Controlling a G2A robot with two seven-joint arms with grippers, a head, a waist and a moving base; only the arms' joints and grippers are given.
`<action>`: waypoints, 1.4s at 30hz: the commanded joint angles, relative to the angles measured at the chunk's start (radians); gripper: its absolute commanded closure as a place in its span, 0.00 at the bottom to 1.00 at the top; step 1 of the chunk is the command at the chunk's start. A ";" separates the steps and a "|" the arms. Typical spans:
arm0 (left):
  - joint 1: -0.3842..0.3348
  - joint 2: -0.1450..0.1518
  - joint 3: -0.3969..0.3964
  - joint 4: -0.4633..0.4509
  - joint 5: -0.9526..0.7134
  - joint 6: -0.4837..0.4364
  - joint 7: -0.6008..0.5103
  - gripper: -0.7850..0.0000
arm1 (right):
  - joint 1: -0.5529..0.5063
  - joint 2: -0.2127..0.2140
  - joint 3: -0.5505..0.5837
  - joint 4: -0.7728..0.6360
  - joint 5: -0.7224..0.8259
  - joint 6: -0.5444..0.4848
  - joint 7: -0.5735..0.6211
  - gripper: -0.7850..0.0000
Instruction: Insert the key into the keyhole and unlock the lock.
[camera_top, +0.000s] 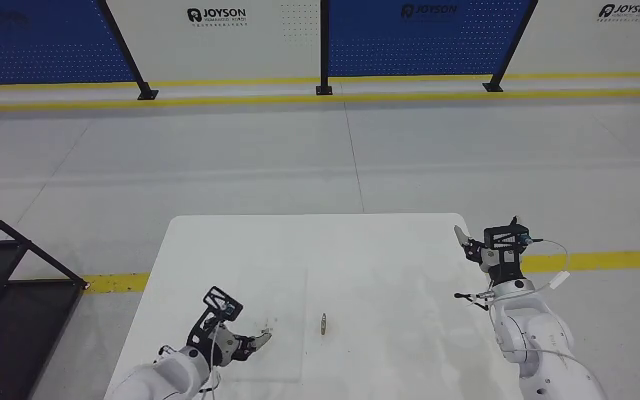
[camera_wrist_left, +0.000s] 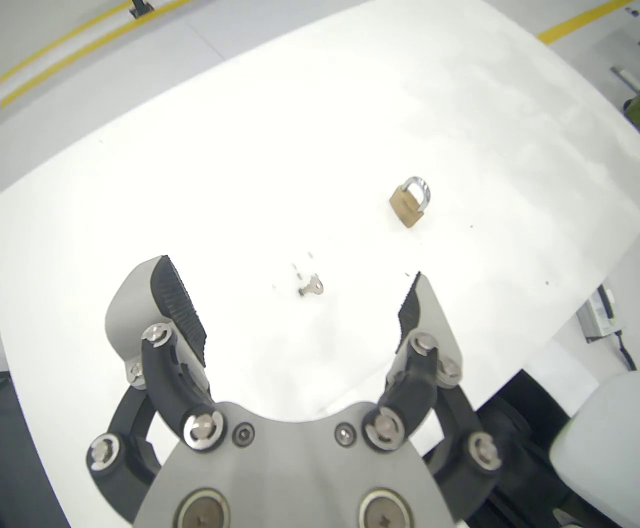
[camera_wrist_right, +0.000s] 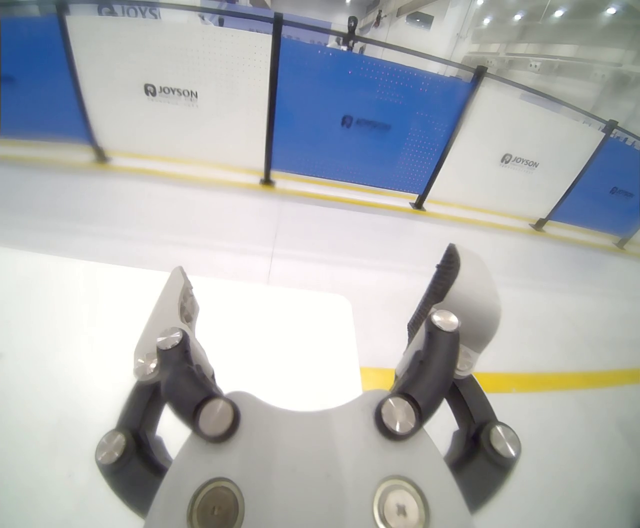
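Observation:
A small silver key (camera_wrist_left: 312, 287) lies flat on the white table (camera_wrist_left: 250, 150). A brass padlock (camera_wrist_left: 411, 201) with a steel shackle lies a short way beyond it; from above the padlock (camera_top: 324, 322) sits near the table's middle front. My left gripper (camera_wrist_left: 289, 274) hovers open just above and behind the key, holding nothing. In the top view the left gripper (camera_top: 250, 338) is at the front left, a little left of the padlock. My right gripper (camera_wrist_right: 315, 262) stands open and empty over the table's far right corner; from above the right gripper (camera_top: 470, 248) is well away from both objects.
The table's right edge (camera_top: 470, 300) runs beside the right arm. A dark rack (camera_top: 30, 290) stands off the table's left side. Blue and white barrier panels (camera_top: 320, 40) line the floor beyond.

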 joint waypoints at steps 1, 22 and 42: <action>-0.030 -0.004 0.047 0.026 -0.006 0.035 -0.041 0.00 | 0.000 0.000 0.000 0.000 0.000 0.000 0.000 0.00; -0.235 -0.044 0.362 0.277 0.310 0.360 -0.080 0.54 | 0.000 0.000 0.000 0.000 0.000 0.000 0.000 0.00; -0.235 -0.047 0.348 0.278 0.313 0.377 -0.074 0.75 | 0.000 0.000 0.000 0.000 0.000 0.000 0.000 0.00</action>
